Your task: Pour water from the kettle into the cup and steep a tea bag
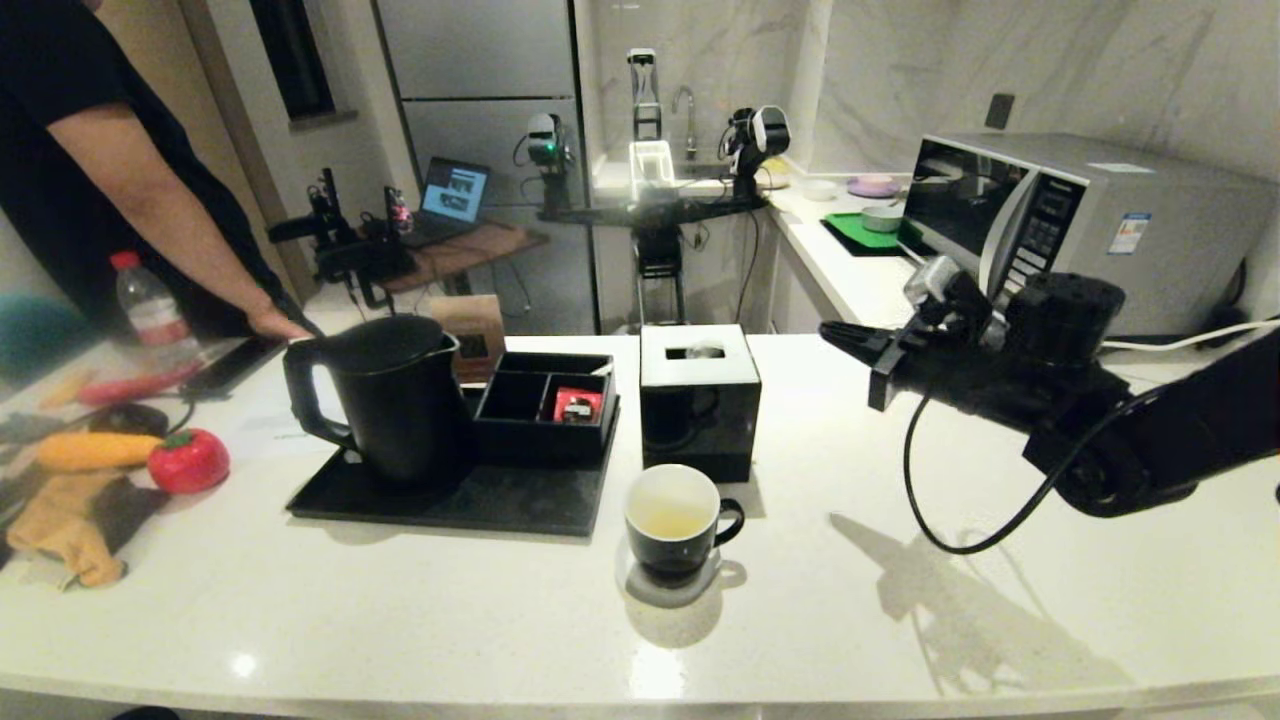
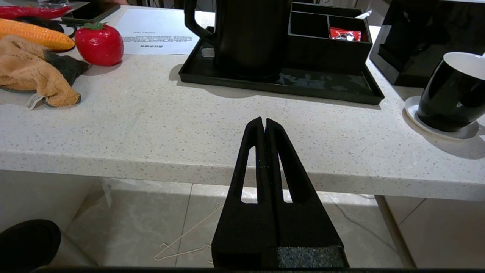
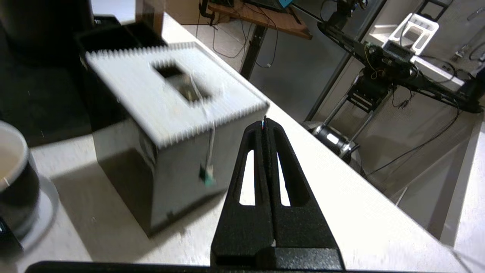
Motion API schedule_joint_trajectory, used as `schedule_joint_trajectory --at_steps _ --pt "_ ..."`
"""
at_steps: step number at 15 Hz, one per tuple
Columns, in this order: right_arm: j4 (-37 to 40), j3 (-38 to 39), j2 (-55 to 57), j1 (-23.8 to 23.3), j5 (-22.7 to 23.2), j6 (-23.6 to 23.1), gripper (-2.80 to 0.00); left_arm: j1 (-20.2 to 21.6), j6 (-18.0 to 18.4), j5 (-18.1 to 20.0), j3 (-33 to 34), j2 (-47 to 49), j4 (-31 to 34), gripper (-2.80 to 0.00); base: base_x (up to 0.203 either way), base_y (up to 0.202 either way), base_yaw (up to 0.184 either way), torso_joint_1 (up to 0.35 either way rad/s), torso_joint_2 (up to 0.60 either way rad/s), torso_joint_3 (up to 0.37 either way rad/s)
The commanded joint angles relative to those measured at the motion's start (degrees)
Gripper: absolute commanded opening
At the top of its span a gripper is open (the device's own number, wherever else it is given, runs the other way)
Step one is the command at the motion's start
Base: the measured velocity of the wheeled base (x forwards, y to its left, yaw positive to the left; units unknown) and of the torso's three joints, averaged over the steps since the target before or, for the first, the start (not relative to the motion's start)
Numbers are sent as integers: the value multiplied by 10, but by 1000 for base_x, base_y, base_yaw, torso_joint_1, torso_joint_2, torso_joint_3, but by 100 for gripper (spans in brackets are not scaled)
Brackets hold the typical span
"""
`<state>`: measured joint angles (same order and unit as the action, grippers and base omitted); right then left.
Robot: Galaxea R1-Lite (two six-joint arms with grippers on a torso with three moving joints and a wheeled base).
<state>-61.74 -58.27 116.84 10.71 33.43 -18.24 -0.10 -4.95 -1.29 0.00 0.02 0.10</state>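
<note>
Cup [image 1: 673,519], glossy blk, white inside w/ pale liquid; right gripper [image 1: 838,336] fully closed, empty, above counter.

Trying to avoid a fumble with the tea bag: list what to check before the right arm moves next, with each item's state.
1. Right gripper free to grasp: not ok. It is shut, in the air to the right of the tissue box, with nothing seen in it.
2. Tea bag reachable: ok. It lies at the slot on top of the tissue box, with its string hanging down the side.
3. Cup ready: ok. It is upright on its coaster, with pale liquid inside.
4. Kettle out of the way: ok. It is upright on the black tray.
5. Left gripper parked: ok. It is shut, above the counter edge.
</note>
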Motion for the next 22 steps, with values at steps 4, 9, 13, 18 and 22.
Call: schedule_joint_trajectory --at_steps 4,9,13,18,22 --pt "201 -129 -55 33 -21 -2 -280 0 -1 0 0 0 0 -280 0 0 0 0 0 0" --pt "328 -219 -56 70 -75 -2 -280 0 -1 0 0 0 0 -280 0 0 0 0 0 0" --pt "369 -273 -24 84 -115 -1 -280 0 -1 0 0 0 0 -280 0 0 0 0 0 0" --pt "370 -301 17 95 -143 5 -280 0 -1 0 0 0 0 -280 0 0 0 0 0 0" --pt "410 -354 55 120 -156 13 -280 0 -1 0 0 0 0 -280 0 0 0 0 0 0"
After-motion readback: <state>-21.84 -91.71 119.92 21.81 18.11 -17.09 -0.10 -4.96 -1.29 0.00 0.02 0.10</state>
